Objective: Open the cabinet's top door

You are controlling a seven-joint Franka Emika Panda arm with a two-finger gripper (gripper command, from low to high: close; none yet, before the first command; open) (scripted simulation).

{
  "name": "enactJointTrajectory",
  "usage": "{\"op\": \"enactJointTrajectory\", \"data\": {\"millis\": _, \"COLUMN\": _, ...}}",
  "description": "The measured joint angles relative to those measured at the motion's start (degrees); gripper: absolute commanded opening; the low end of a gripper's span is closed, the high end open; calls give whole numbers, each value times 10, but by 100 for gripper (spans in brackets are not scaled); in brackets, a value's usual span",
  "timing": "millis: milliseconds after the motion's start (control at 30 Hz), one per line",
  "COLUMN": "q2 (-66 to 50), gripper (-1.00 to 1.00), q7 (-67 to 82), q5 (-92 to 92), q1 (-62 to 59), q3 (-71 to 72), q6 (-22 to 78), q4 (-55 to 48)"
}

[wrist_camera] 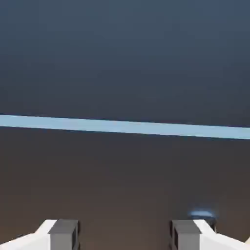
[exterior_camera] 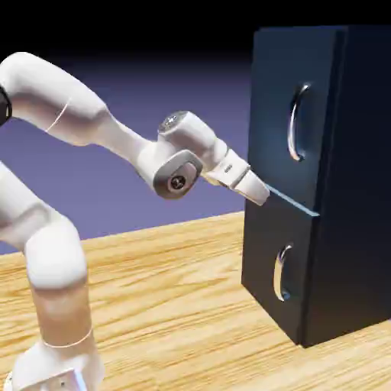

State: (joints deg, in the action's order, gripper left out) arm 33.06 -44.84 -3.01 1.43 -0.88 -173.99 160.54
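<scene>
My pincer (exterior_camera: 260, 191) is spread apart and holds nothing; in the hand view its two grey fingertips (wrist_camera: 63, 233) sit wide at the bottom edge with only dark panel between them. It points at the front face of the cabinet (exterior_camera: 359, 191), a tall navy-black box standing on the wooden table (exterior_camera: 176, 305). The tips sit just at the pale seam (wrist_camera: 125, 127) that divides the two doors; I cannot tell whether they touch the face.

The top door (exterior_camera: 286, 92) is the taller panel, rising above my pincer. Its handle (exterior_camera: 296, 122), a long curved silver bar set upright, lies up and to the far side of my pincer, near the door's edge and well apart from the fingertips. The lower door (exterior_camera: 267, 260) and its shorter handle (exterior_camera: 281, 273) are below my pincer.

I judge the door to be rigid and flat, with no lip to catch along the face, so the bar is the only sound place to take hold. The metal looks smooth and likely slippery, so I would close across the middle of the bar, where it bows farthest from the panel, and pull steadily, letting the door swing on its hinge.
</scene>
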Motion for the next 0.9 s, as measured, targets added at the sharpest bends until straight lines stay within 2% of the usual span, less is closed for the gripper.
{"op": "enactJointTrajectory", "data": {"millis": 900, "q2": 89, "gripper": 0, "q7": -533, "q5": -673, "q1": 166, "q3": -198, "q6": 4, "q4": -104}}
